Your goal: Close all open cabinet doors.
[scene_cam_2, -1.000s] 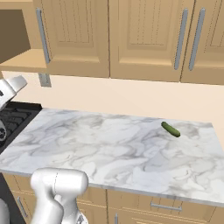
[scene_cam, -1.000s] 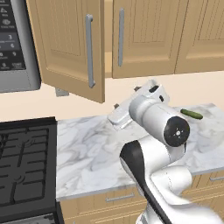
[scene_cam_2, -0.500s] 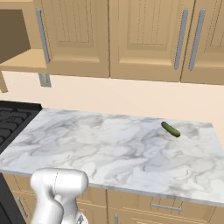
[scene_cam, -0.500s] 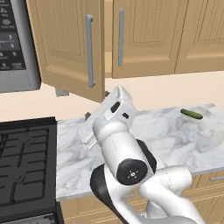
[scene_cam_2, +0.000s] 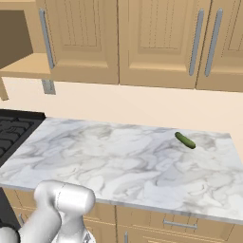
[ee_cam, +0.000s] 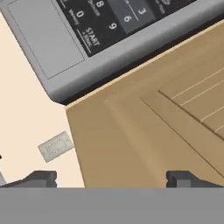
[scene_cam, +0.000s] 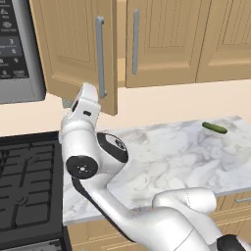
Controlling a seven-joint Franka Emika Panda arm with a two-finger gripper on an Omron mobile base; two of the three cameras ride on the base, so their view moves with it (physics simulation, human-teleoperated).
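One tall tan cabinet door point(scene_cam: 68, 54) stands swung out from the wall next to the microwave, its grey bar handle point(scene_cam: 100, 56) on its right side. My hand point(scene_cam: 87, 100) is raised right at this door's lower edge, left of the handle. In the hand view the door's grooved face point(ee_cam: 166, 131) is close, with its bottom corner between the fingertips of my open gripper point(ee_cam: 113, 179), which holds nothing. The right base view shows the uncovered cabinet inside point(scene_cam_2: 16, 42). The neighbouring door point(scene_cam_2: 80, 42) and the doors right of it lie flat and shut.
The microwave point(scene_cam: 14, 49) hangs left of the open door, its keypad point(ee_cam: 109, 22) close behind the door's edge. A wall outlet point(ee_cam: 55, 145) sits below it. A black stove point(scene_cam: 24, 181) adjoins the marble counter point(scene_cam_2: 118, 161), where a green pickle point(scene_cam_2: 185, 140) lies far right.
The arm has swung left from over the counter to the open door's lower edge. The door and the pickle have stayed where they were.
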